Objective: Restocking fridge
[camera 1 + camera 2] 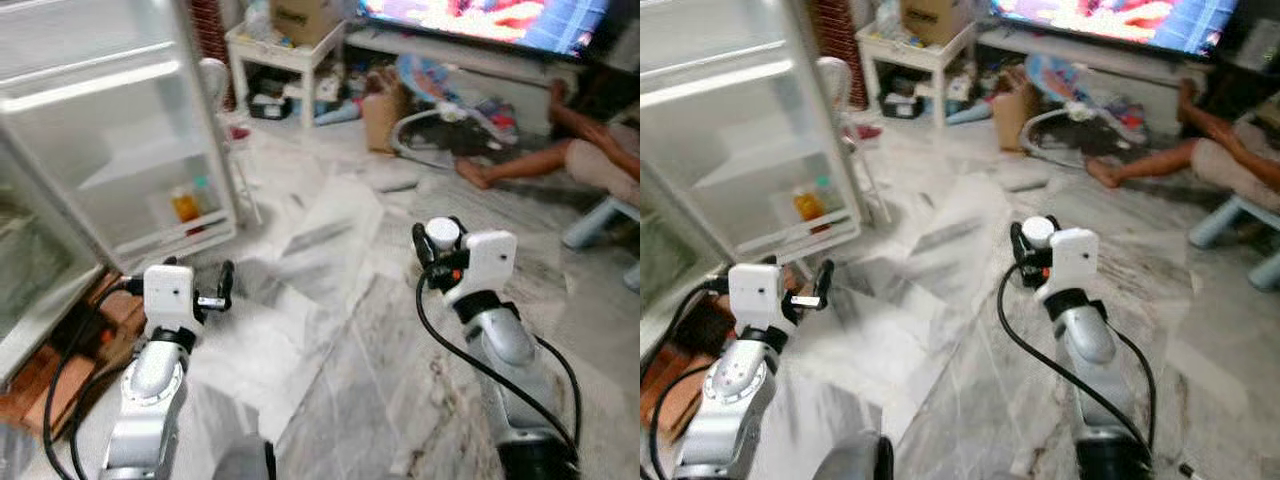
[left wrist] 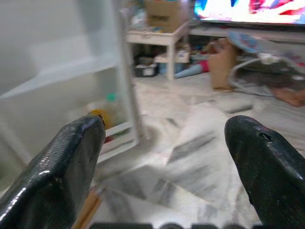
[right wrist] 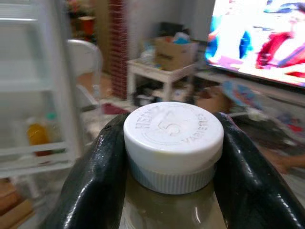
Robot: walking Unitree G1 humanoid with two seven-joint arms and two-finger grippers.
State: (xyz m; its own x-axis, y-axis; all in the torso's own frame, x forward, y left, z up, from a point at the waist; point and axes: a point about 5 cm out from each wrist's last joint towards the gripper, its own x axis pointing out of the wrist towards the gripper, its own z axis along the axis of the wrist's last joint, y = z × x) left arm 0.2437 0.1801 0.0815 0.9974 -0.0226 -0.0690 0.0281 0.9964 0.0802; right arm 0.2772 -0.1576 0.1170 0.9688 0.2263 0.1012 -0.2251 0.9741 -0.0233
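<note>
right gripper clamped on bottle, white cap between fingers | left gripper wide, holding nothing | fridge open, ahead-left

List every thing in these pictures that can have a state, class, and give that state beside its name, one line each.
Fridge door: swung open, bottles on its lower shelf.
Left tool: open, holding nothing.
Right tool: shut on the bottle.
Bottle: upright, white cap on, held just under the cap.
Television: switched on.
Orange bottle: upright on the door shelf.
</note>
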